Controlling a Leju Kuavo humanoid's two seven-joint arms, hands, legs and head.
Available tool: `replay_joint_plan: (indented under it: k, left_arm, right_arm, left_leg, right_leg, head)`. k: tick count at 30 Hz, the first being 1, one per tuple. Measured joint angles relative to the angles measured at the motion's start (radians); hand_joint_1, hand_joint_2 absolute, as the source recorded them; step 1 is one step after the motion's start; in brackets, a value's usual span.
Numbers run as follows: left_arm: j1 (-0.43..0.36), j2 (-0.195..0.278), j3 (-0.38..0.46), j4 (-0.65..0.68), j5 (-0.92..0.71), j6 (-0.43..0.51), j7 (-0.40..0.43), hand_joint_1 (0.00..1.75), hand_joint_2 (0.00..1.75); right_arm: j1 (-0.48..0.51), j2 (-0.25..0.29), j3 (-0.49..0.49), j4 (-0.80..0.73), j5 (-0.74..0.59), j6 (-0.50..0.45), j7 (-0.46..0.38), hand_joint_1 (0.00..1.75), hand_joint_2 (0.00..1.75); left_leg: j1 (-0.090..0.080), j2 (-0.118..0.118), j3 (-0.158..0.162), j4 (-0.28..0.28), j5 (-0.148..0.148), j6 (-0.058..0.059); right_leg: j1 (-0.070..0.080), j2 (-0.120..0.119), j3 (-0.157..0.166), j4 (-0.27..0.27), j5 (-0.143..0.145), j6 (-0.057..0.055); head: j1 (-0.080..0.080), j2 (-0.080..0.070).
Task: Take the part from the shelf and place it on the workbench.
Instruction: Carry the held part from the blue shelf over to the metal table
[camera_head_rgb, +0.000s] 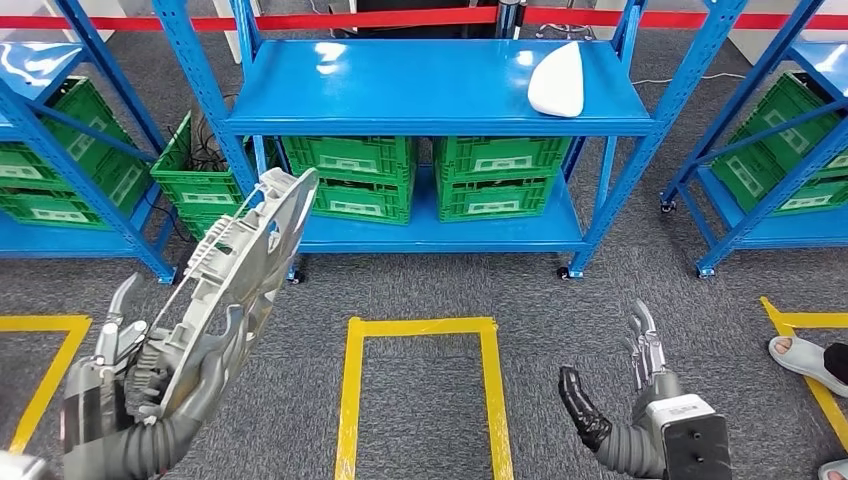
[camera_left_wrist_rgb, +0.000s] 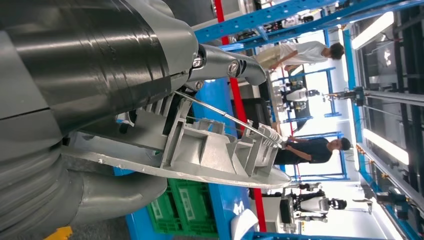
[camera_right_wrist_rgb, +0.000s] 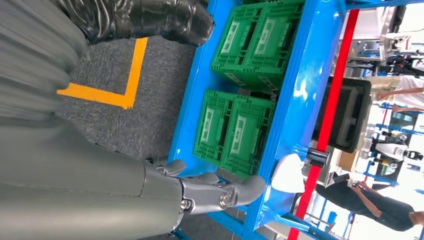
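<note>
Left hand (camera_head_rgb: 125, 365) grips grey part (camera_head_rgb: 240, 260), seemingly tilted.

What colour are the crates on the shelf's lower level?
Green, with pale labels: the crates under the blue shelf show best in the head view.

Both arms end in grey ribbed covers like bellows hose. Behind the fingers of the left hand (camera_head_rgb: 120, 345), the cover runs into a smooth black forearm. The right hand (camera_head_rgb: 625, 395) has slim metal fingers (camera_head_rgb: 643, 345), a glossy black rubbery thumb (camera_head_rgb: 582, 405) beside them, and a white-topped black box behind. Small screws (camera_right_wrist_rgb: 220, 201) sit at the finger bases.
</note>
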Motion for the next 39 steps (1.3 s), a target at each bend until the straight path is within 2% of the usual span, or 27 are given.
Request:
replay_joint_plan:
  k: [2, 4, 5, 6, 7, 9, 11, 14, 15, 16, 17, 19, 20, 21, 22, 24, 25, 26, 28, 30, 31, 32, 34, 35, 36, 37, 39]
  left_arm:
    - [0.002, 0.003, -0.001, -0.003, 0.0, 0.001, 0.0, 1.75, 1.75]
    - [0.003, 0.006, -0.002, -0.003, 0.002, 0.002, 0.0, 1.75, 1.75]
    - [0.004, 0.007, -0.003, -0.003, 0.005, 0.002, 0.0, 1.75, 1.75]
    - [0.004, 0.008, -0.003, -0.003, 0.008, 0.003, 0.0, 1.75, 1.75]
    - [0.004, 0.01, -0.004, -0.003, 0.011, 0.003, -0.001, 1.75, 1.75]
    - [0.004, 0.012, -0.004, -0.003, 0.017, 0.003, -0.003, 1.75, 1.75]
    - [0.004, 0.013, -0.004, -0.003, 0.022, 0.003, -0.006, 1.75, 1.75]
    - [0.003, 0.014, -0.004, -0.003, 0.028, 0.001, -0.009, 1.75, 1.75]
    - [0.003, 0.014, -0.004, -0.003, 0.031, 0.0, -0.01, 1.75, 1.75]
    - [0.003, 0.014, -0.004, -0.003, 0.034, 0.0, -0.012, 1.75, 1.75]
    - [0.003, 0.014, -0.004, -0.003, 0.037, 0.0, -0.014, 1.75, 1.75]
    - [0.003, 0.014, -0.004, -0.001, 0.043, 0.0, -0.02, 1.75, 1.75]
    - [0.003, 0.014, -0.004, 0.0, 0.045, 0.0, -0.022, 1.75, 1.75]
    - [0.004, 0.014, -0.004, 0.002, 0.046, 0.0, -0.022, 1.75, 1.75]
    - [0.004, 0.014, -0.004, 0.003, 0.047, 0.0, -0.023, 1.75, 1.75]
    - [0.004, 0.014, -0.004, 0.004, 0.047, 0.0, -0.023, 1.75, 1.75]
    - [0.004, 0.013, -0.004, 0.005, 0.047, 0.0, -0.023, 1.75, 1.75]
    - [0.004, 0.013, -0.004, 0.005, 0.047, 0.0, -0.023, 1.75, 1.75]
    - [0.004, 0.013, -0.004, 0.005, 0.047, 0.0, -0.023, 1.75, 1.75]
    - [0.005, 0.013, -0.004, 0.005, 0.047, 0.0, -0.024, 1.75, 1.75]
    - [0.005, 0.014, -0.004, 0.005, 0.047, 0.001, -0.024, 1.75, 1.75]
    - [0.005, 0.014, -0.004, 0.005, 0.047, 0.002, -0.025, 1.75, 1.75]
    - [0.008, 0.014, -0.005, 0.006, 0.047, 0.007, -0.026, 1.75, 1.75]
    - [0.011, 0.014, -0.005, 0.006, 0.045, 0.01, -0.025, 1.75, 1.75]
    - [0.014, 0.014, -0.006, 0.006, 0.043, 0.011, -0.024, 1.75, 1.75]
    - [0.016, 0.015, -0.006, 0.006, 0.04, 0.012, -0.022, 1.75, 1.75]
    - [0.016, 0.015, -0.006, 0.006, 0.032, 0.011, -0.013, 1.75, 1.75]
  right_arm:
    - [-0.002, 0.0, 0.003, 0.0, 0.0, 0.0, 0.0, 0.0, 1.75]
    - [-0.003, 0.0, 0.005, 0.001, 0.0, 0.0, 0.002, 0.0, 1.75]
    - [-0.003, -0.001, 0.006, 0.002, 0.0, 0.0, 0.004, 0.0, 1.75]
    - [-0.004, -0.001, 0.008, 0.003, 0.001, 0.001, 0.007, 0.0, 1.75]
    - [-0.004, -0.001, 0.011, 0.004, 0.002, 0.001, 0.01, 0.0, 1.75]
    - [-0.007, -0.002, 0.015, 0.005, 0.006, 0.001, 0.017, 0.0, 1.75]
    - [-0.012, -0.003, 0.019, 0.005, 0.012, 0.001, 0.023, 0.0, 1.75]
    - [-0.017, -0.008, 0.024, 0.005, 0.021, 0.002, 0.038, 0.0, 1.75]
    - [-0.019, -0.01, 0.026, 0.005, 0.025, 0.004, 0.045, 0.0, 1.75]
    - [-0.022, -0.012, 0.028, 0.005, 0.03, 0.007, 0.052, 0.0, 1.75]
    - [-0.027, -0.015, 0.029, 0.005, 0.036, 0.01, 0.06, 0.0, 1.75]
    - [-0.034, -0.019, 0.033, 0.005, 0.048, 0.017, 0.075, 0.0, 1.75]
    - [-0.037, -0.021, 0.035, 0.005, 0.052, 0.019, 0.08, 0.0, 1.75]
    - [-0.038, -0.022, 0.037, 0.005, 0.054, 0.02, 0.084, 0.0, 1.75]
    - [-0.04, -0.024, 0.039, 0.005, 0.056, 0.021, 0.085, 0.0, 1.75]
    - [-0.045, -0.027, 0.043, 0.005, 0.057, 0.022, 0.087, 0.0, 1.75]
    - [-0.047, -0.027, 0.044, 0.004, 0.057, 0.022, 0.087, 0.0, 1.75]
    - [-0.049, -0.028, 0.045, 0.004, 0.057, 0.022, 0.087, 0.0, 1.75]
    - [-0.051, -0.029, 0.046, 0.003, 0.057, 0.022, 0.087, 0.0, 1.75]
    - [-0.052, -0.031, 0.048, 0.003, 0.057, 0.022, 0.087, 0.0, 1.75]
    - [-0.053, -0.031, 0.05, 0.003, 0.057, 0.022, 0.087, 0.0, 1.75]
    - [-0.055, -0.031, 0.052, 0.003, 0.057, 0.022, 0.088, 0.0, 1.75]
    - [-0.057, -0.032, 0.056, 0.003, 0.055, 0.023, 0.091, 0.0, 1.75]
    - [-0.059, -0.033, 0.058, 0.004, 0.054, 0.026, 0.095, 0.0, 1.75]
    - [-0.063, -0.034, 0.062, 0.005, 0.053, 0.032, 0.101, 0.0, 1.75]
    - [-0.069, -0.035, 0.066, 0.007, 0.052, 0.041, 0.108, 0.0, 1.75]
    - [-0.082, -0.036, 0.073, 0.012, 0.052, 0.056, 0.12, 0.0, 1.75]
  left_leg:
    - [0.003, -0.002, -0.034, 0.081, -0.062, -0.008]
    - [0.007, -0.002, -0.079, 0.209, -0.134, -0.015]
    - [0.009, -0.002, -0.089, 0.25, -0.15, -0.019]
    - [0.011, -0.002, -0.082, 0.255, -0.147, -0.021]
    - [0.013, -0.002, -0.057, 0.223, -0.129, -0.022]
    - [0.016, -0.002, 0.028, 0.089, -0.085, -0.023]
    - [0.013, -0.004, 0.081, -0.002, -0.067, -0.016]
    - [0.009, -0.006, 0.082, -0.014, -0.058, 0.004]
    - [0.01, -0.005, 0.079, -0.017, -0.051, 0.011]
    - [0.012, -0.004, 0.075, -0.02, -0.045, 0.018]
    - [0.013, -0.003, 0.07, -0.023, -0.038, 0.023]
    - [0.011, -0.002, 0.055, -0.021, -0.029, 0.029]
    - [0.009, -0.002, 0.047, -0.02, -0.024, 0.029]
    - [0.008, -0.002, 0.039, -0.018, -0.019, 0.029]
    - [0.007, -0.003, 0.032, -0.017, -0.015, 0.029]
    - [0.006, -0.003, 0.024, -0.015, -0.008, 0.026]
    - [0.004, -0.003, 0.021, -0.014, -0.004, 0.023]
    - [0.003, -0.003, 0.019, -0.013, 0.0, 0.019]
    - [0.003, -0.001, 0.014, -0.014, 0.008, 0.006]
    - [0.006, -0.002, 0.007, -0.013, 0.009, -0.006]
    - [0.006, -0.003, -0.002, 0.003, -0.007, -0.01]
    - [0.007, -0.003, -0.018, 0.039, -0.035, -0.013]
    - [0.009, -0.004, -0.063, 0.16, -0.112, -0.019]
    - [0.01, -0.004, -0.08, 0.217, -0.137, -0.021]
    - [0.01, -0.004, -0.084, 0.246, -0.146, -0.022]
    - [0.01, -0.004, -0.069, 0.238, -0.137, -0.022]
    - [0.01, -0.004, 0.007, 0.12, -0.09, -0.016]
  right_leg:
    - [-0.005, -0.003, 0.001, -0.008, 0.017, -0.009]
    - [-0.005, -0.003, -0.015, -0.004, 0.027, -0.012]
    - [-0.006, -0.003, -0.024, -0.002, 0.031, -0.011]
    - [-0.006, -0.003, -0.031, 0.002, 0.034, -0.009]
    - [-0.008, -0.003, -0.038, 0.007, 0.036, -0.007]
    - [-0.009, -0.001, -0.049, 0.018, 0.037, -0.001]
    - [-0.009, 0.0, -0.06, 0.031, 0.039, 0.012]
    - [-0.012, 0.001, -0.072, 0.036, 0.048, 0.034]
    - [-0.013, 0.002, -0.08, 0.044, 0.04, 0.04]
    - [-0.014, 0.003, -0.093, 0.069, 0.02, 0.045]
    - [-0.015, 0.004, -0.113, 0.115, -0.013, 0.049]
    - [-0.016, 0.005, -0.161, 0.245, -0.086, 0.055]
    - [-0.016, 0.005, -0.175, 0.296, -0.107, 0.056]
    - [-0.016, 0.005, -0.175, 0.313, -0.11, 0.055]
    - [-0.015, 0.005, -0.154, 0.291, -0.097, 0.053]
    - [-0.012, 0.005, -0.07, 0.154, -0.047, 0.042]
    - [-0.01, 0.005, -0.032, 0.084, -0.03, 0.036]
    - [-0.007, 0.004, -0.008, 0.037, -0.021, 0.03]
    - [-0.001, 0.004, -0.003, 0.012, -0.017, 0.021]
    - [-0.002, 0.003, -0.003, 0.001, -0.003, 0.009]
    - [-0.005, 0.001, -0.001, -0.006, 0.006, 0.003]
    - [-0.007, 0.0, -0.001, -0.011, 0.014, -0.003]
    - [-0.008, -0.001, -0.01, -0.01, 0.026, -0.008]
    - [-0.007, -0.001, -0.018, -0.007, 0.03, -0.009]
    - [-0.007, -0.001, -0.025, -0.003, 0.033, -0.008]
    - [-0.007, 0.0, -0.032, 0.001, 0.035, -0.007]
    - [-0.007, 0.001, -0.042, 0.011, 0.037, -0.004]
  head:
    - [-0.011, 0.0]
    - [-0.022, 0.0]
    - [-0.025, 0.0]
    - [-0.028, 0.0]
    - [-0.031, 0.0]
    - [-0.036, 0.0]
    - [-0.038, 0.0]
    - [-0.034, 0.0]
    - [-0.032, 0.0]
    - [-0.028, 0.0]
    - [-0.022, 0.0]
    - [-0.008, 0.0]
    - [-0.004, 0.0]
    - [-0.001, 0.0]
    - [0.002, 0.0]
    - [0.006, 0.0]
    - [0.007, 0.0]
    - [0.006, 0.0]
    - [0.003, 0.0]
    - [0.001, 0.0]
    - [-0.002, 0.0]
    - [-0.007, 0.0]
    - [-0.02, 0.0]
    - [-0.025, 0.0]
    - [-0.029, 0.0]
    - [-0.032, 0.0]
    - [-0.039, 0.0]
